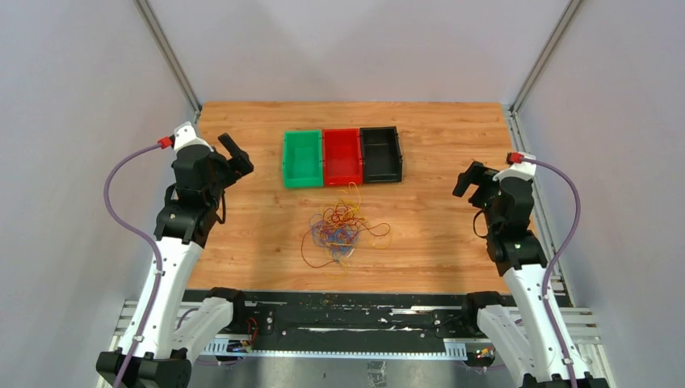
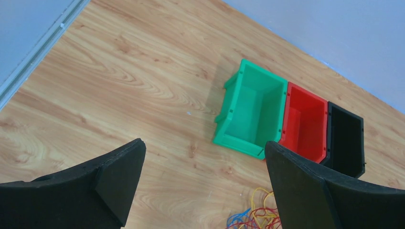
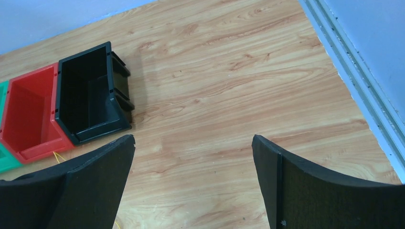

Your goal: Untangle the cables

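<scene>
– Near the middle of the desk, just on the near side of three bins, lies the tangle of cables: yellow, red and blue loops heaped together, with a few yellow strands straying outward. Only the overhead view takes in the whole heap.

– What do the wrist cameras catch of it?

– Little. The left one shows a fringe of blue, red and yellow loops at its bottom edge, beside one finger. The right one shows a single yellow strand near the front of the red bin.

– And the bins?

– The green bin, the red one and the black bin stand side by side, touching. The left wrist view sees all three. The right wrist view sees the black one whole, most of the red, and only a corner of the green.

– The jaws?

– The left jaws and right jaws are both spread wide over bare wood, as each wrist view makes plain. From overhead, the left arm hangs over the desk's left side and the right arm over its right, both well apart from the cables.
</scene>
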Tool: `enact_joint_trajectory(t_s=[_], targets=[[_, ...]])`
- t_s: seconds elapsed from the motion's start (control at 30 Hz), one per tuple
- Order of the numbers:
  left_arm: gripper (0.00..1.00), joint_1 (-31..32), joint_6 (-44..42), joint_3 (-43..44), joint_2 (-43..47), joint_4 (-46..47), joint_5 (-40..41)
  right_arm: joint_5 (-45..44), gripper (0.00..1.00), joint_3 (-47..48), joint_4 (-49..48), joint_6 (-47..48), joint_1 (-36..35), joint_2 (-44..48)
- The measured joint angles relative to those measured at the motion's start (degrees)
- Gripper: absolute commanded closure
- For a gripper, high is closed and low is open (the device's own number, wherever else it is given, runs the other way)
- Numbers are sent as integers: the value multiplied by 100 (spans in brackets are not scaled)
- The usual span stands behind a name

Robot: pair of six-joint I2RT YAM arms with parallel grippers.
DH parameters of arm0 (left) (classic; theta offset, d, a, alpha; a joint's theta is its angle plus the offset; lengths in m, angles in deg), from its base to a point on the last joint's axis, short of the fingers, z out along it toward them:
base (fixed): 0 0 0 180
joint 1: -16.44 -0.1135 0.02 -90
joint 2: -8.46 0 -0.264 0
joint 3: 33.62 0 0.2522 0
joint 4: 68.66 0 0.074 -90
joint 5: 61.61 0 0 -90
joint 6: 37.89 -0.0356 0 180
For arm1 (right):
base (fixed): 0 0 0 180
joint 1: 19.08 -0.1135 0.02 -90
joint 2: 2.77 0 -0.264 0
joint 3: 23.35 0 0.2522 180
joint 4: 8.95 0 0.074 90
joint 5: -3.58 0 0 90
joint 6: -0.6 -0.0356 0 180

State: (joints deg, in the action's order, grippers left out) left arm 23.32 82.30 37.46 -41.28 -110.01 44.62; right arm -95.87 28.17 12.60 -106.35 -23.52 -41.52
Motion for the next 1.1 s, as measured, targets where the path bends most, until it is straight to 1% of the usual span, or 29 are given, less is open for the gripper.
enact_joint_trajectory(t_s=[0.17, 0.3, 0.37, 0.47, 0.53, 0.63, 0.77, 0.83, 0.9, 1.0, 1.1], targets=[[0, 0, 4, -92, 9, -50, -160, 352, 0, 4, 11, 9, 0, -199], [0, 0, 4, -271, 7, -79, -516, 1351, 1, 240, 160, 188, 7, -595], [0, 0, 4, -391, -20, -85, -743, 2004, 1, 463, 181, 247, 2, -953], [0, 0, 2, -546, -208, -131, -1084, 2667, 2, 643, 192, 372, -149, -1486], [0, 4, 4, -678, -378, -125, -1368, 2872, 2, 671, 243, 483, -389, -1762], [0, 214, 24, -979, -627, -94, -1668, 2949, 3, 710, 306, 699, -1064, -2232], [0, 994, 52, -1405, -1043, 151, -2068, 2973, 9, 839, 140, 1043, -2055, -2879], [1, 1318, 114, -1596, -1329, 450, -2378, 3115, 11, 885, -162, 1259, -2420, -3259], [4, 1484, 195, -1746, -1628, 780, -2677, 3320, 13, 951, -450, 1449, -2603, -3646], [7, 1646, 269, -1779, -2173, 1152, -3005, 3812, 15, 1209, -765, 1784, -2686, -4334], [12, 1773, 291, -1762, -2588, 1357, -3101, 4301, 18, 1491, -970, 2164, -2706, -4861]])
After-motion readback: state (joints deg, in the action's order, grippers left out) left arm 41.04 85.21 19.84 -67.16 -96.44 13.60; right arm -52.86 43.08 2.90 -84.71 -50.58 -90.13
